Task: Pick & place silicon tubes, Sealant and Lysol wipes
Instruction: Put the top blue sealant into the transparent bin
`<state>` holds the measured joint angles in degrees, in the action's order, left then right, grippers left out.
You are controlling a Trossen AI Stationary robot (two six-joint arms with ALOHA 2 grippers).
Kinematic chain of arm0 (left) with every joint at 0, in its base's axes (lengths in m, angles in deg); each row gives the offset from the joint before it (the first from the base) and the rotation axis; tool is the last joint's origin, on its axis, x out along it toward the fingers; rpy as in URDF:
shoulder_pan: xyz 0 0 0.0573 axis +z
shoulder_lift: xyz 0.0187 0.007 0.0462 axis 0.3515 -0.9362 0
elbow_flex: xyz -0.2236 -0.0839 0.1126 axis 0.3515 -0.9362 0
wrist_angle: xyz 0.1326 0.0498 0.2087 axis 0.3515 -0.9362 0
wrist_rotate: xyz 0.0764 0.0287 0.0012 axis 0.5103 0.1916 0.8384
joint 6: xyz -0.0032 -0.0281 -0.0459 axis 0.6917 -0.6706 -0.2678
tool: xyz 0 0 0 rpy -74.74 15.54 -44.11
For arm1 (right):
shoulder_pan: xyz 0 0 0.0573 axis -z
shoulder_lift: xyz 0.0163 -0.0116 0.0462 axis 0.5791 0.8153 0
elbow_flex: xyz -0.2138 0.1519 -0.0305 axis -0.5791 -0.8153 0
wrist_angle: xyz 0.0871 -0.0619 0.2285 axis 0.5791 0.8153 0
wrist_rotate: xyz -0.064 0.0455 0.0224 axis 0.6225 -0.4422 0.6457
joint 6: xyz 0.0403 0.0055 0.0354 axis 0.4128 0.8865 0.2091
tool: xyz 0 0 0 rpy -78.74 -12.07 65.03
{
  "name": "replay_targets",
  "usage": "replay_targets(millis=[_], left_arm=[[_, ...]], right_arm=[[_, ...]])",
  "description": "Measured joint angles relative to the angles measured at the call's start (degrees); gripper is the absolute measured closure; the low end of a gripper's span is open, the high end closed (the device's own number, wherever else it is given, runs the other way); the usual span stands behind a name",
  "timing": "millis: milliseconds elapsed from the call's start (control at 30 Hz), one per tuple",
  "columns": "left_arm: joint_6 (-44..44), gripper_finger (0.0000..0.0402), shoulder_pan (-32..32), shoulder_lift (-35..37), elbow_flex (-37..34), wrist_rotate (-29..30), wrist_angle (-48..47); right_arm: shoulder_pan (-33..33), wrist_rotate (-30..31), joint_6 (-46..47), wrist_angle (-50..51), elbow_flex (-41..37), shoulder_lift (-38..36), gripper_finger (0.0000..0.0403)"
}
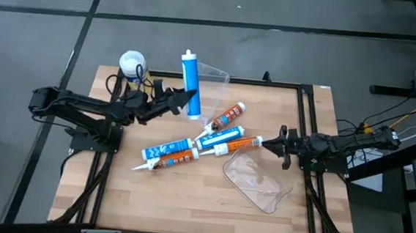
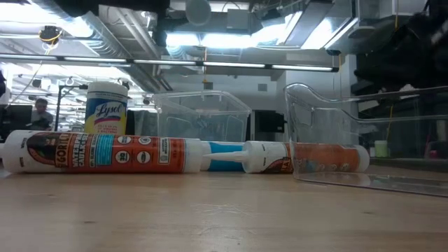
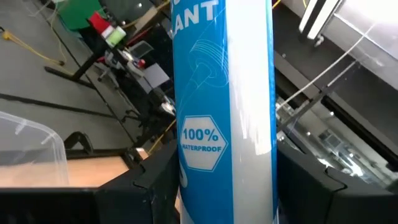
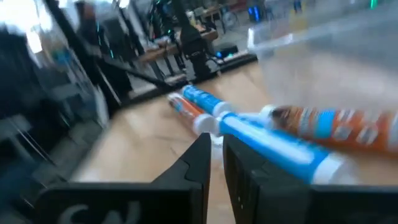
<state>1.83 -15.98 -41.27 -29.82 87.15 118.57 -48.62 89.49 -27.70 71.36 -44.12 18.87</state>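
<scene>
The left gripper (image 1: 188, 100) holds the blue sealant cartridge (image 1: 190, 84), its fingers (image 3: 155, 186) closed on either side of the cartridge body. A clear bin (image 1: 212, 78) stands just beyond the cartridge, at the table's far edge. The Lysol wipes (image 1: 132, 63) stand upright behind this gripper, beside the left arm's wrist.

The right gripper (image 1: 279, 143) has its fingers nearly together and holds nothing. Just ahead of its tips lies a heap of orange and blue tubes (image 1: 221, 141), nozzles pointing various ways. A second clear bin (image 1: 258, 180) lies tipped over on the table beside this gripper.
</scene>
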Motion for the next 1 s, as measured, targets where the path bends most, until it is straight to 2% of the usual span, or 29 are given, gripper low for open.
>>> replay_targets(millis=[133,467,633,733,833,1000], left_arm=[[-0.88,0.0191,-0.01,-2.09,0.0,-0.34,1.0],[0.73,0.0191,0.01,-2.92,0.0,-0.73,1.69],[0.67,0.0191,0.01,-2.92,0.0,-1.96,1.55],[0.73,0.0191,0.01,-2.92,0.0,-2.29,1.32],[1.08,0.0191,0.01,-2.92,0.0,-2.24,1.35],[1.09,0.0191,0.01,-2.92,0.0,-2.27,1.26]], right_arm=[[0.0,0.0,14.81,-1.51,0.0,0.02,0.0357],[0.0,1.49,34.41,-2.01,0.0,0.04,0.0357],[0.5,1.57,34.62,-4.05,0.0,0.04,0.0357],[1.14,3.67,34.91,-7.46,0.0,0.04,0.0357],[1.64,6.01,33.47,-14.16,0.0,0.46,0.0357],[2.26,5.32,25.73,-25.56,0.19,2.18,0.0357]])
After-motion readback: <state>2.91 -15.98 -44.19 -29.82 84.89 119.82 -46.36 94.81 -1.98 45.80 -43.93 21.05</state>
